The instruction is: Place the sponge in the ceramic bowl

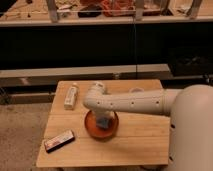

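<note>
Evidently the hand hung inside the ceramic bowl, the sponge at its tip (probably soft, light, best pinched across its sides); its grip couldn't be told.

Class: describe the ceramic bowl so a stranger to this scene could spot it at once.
Find the wooden table; near its middle, under the white arm, sits the ceramic bowl, with the gripper reaching down into it. It is round, orange-red and the widest dish there, unlike the small pale cup.
</note>
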Controlling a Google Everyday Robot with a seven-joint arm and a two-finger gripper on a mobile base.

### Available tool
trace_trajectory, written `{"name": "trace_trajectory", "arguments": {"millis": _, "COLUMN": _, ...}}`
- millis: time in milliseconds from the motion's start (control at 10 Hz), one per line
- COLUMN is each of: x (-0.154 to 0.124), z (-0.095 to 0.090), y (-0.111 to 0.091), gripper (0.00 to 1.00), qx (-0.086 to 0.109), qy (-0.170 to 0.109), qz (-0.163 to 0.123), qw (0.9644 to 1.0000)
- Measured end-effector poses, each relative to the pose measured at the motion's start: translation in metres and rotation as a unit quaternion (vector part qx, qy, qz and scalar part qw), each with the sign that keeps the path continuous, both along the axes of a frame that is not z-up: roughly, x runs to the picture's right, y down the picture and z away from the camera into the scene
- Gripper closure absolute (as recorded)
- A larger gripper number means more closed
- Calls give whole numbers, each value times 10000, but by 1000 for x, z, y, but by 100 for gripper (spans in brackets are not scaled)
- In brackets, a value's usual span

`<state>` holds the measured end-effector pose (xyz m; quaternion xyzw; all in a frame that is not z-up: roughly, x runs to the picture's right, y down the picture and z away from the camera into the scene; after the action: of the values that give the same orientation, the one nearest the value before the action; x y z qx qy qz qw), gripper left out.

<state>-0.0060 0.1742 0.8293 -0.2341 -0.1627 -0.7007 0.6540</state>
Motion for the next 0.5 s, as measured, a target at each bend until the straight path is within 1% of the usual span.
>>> {"name": "trace_trajectory", "arguments": {"millis": 300, "x": 2, "z": 1, "y": 1, "gripper": 89, "qx": -14, "qy": -25, "qz": -45, "qw": 10000}}
{"name": "trace_trajectory", "arguments": {"millis": 400, "x": 2, "z": 2, "y": 1, "gripper": 88, "qx": -16, "qy": -38, "qz": -59, "qw": 10000}}
{"name": "trace_trajectory", "arguments": {"millis": 500, "x": 2, "z": 2, "y": 1, "gripper": 84, "qx": -19, "qy": -55, "qz": -68, "qw": 10000}}
